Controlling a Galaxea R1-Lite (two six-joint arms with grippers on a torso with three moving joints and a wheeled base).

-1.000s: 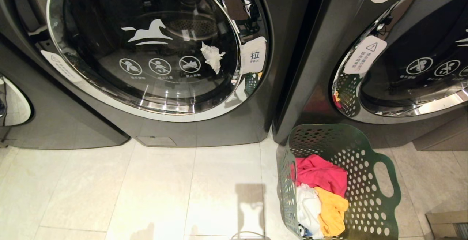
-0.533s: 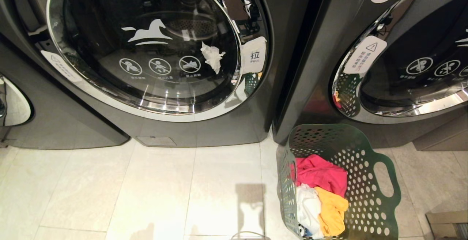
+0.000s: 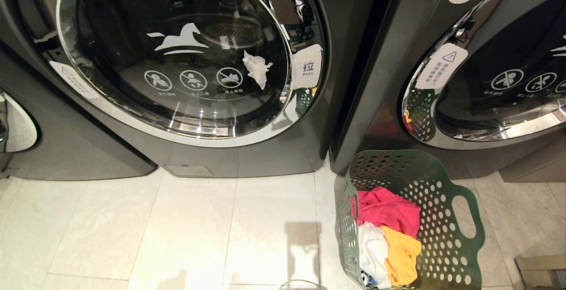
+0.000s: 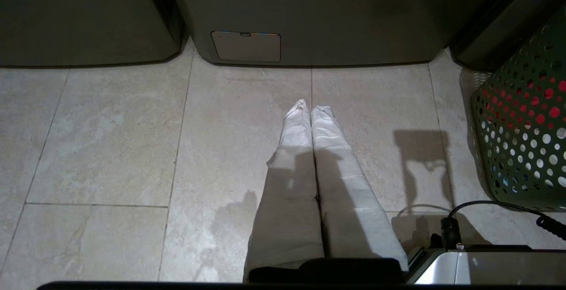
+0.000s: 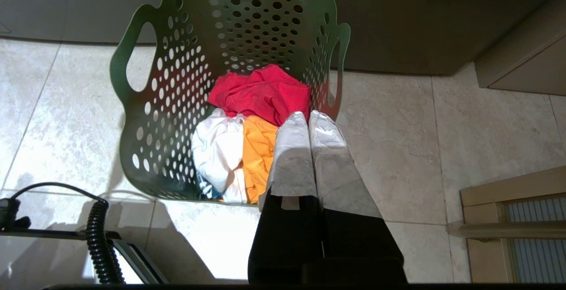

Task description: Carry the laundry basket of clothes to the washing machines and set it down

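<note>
The dark green laundry basket [image 3: 446,237] stands on the tiled floor right in front of the washing machines [image 3: 185,73], at the gap between two of them. It also shows in the right wrist view, laundry basket [image 5: 177,104], and at the edge of the left wrist view, laundry basket [image 4: 526,139]. Inside lie the clothes [image 3: 389,237]: pink-red, white and yellow-orange garments, clothes [image 5: 247,126]. My right gripper [image 5: 308,114] hangs shut and empty above the basket's near right rim. My left gripper [image 4: 309,106] is shut and empty over bare floor, left of the basket. Neither arm shows in the head view.
A white scrap of tissue [image 3: 256,69] sticks to the left machine's glass door. A slatted panel [image 3: 541,272] sits at the right front corner. A wooden frame [image 5: 513,219] stands right of the basket. Open tiled floor [image 3: 177,237] lies left of the basket.
</note>
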